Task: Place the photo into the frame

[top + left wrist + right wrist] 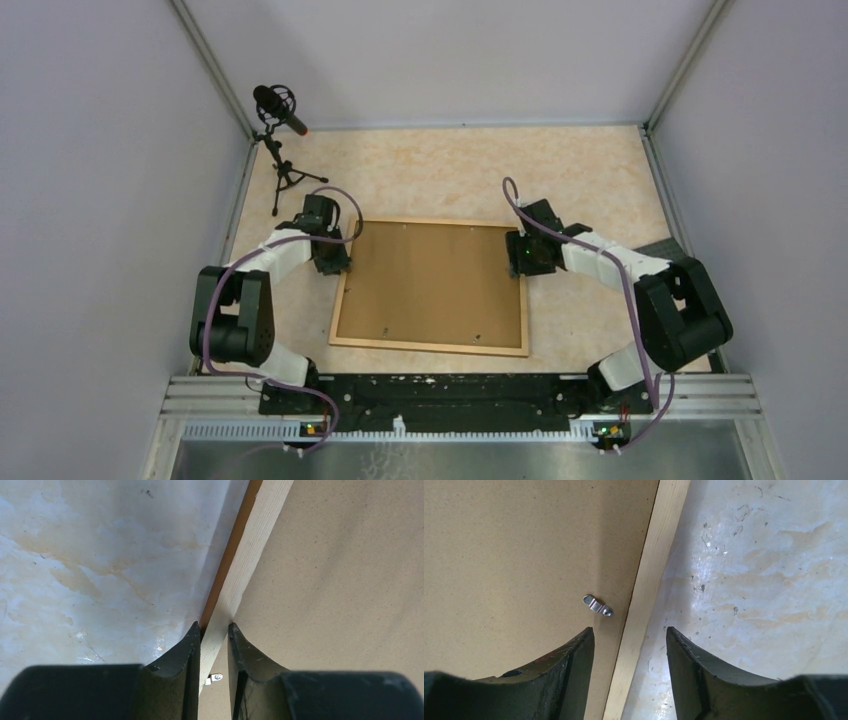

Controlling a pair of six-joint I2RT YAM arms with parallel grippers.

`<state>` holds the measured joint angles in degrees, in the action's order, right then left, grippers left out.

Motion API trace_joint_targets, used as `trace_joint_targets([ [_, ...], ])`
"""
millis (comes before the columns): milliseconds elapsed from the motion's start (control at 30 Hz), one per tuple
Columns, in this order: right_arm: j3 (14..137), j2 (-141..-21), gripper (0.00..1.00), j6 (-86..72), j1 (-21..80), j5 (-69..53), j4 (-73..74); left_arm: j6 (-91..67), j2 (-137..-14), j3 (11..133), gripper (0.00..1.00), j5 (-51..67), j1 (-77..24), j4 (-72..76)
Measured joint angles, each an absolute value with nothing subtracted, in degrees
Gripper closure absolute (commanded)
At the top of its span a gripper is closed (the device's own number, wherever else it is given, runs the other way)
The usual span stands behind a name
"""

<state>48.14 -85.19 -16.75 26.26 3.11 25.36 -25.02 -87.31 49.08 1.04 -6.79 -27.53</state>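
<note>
The frame (430, 346) lies flat at the middle of the surface (450, 170), with the backing board (435, 282) inside its rails and a metal clip (598, 605) on the board just inside the right rail. The left gripper (214, 627) straddles the left rail near the far left corner, and the right gripper (630, 632) straddles the right rail near the far right corner. A microphone (280, 105) on its tripod (288, 175) stands behind and left of the frame.

A black microphone (280, 106) on a tripod stands at the desk's (450, 170) far left corner. A brown backing board (435, 285) lies mid-desk, bearing a metal clip (598, 605).
</note>
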Motion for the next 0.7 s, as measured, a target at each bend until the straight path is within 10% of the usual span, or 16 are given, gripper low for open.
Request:
trace_joint_targets([
  [367,50.83,-90.56,0.53,-17.54,26.41,3.62,22.72,-24.05,-87.79,49.54,0.91,1.58,-6.76,-27.9],
  [700,51.51,-90.98,0.87,-24.12,26.39,8.03,23.68,-24.08,-87.79,49.54,0.96,1.65,-6.72,-27.92],
])
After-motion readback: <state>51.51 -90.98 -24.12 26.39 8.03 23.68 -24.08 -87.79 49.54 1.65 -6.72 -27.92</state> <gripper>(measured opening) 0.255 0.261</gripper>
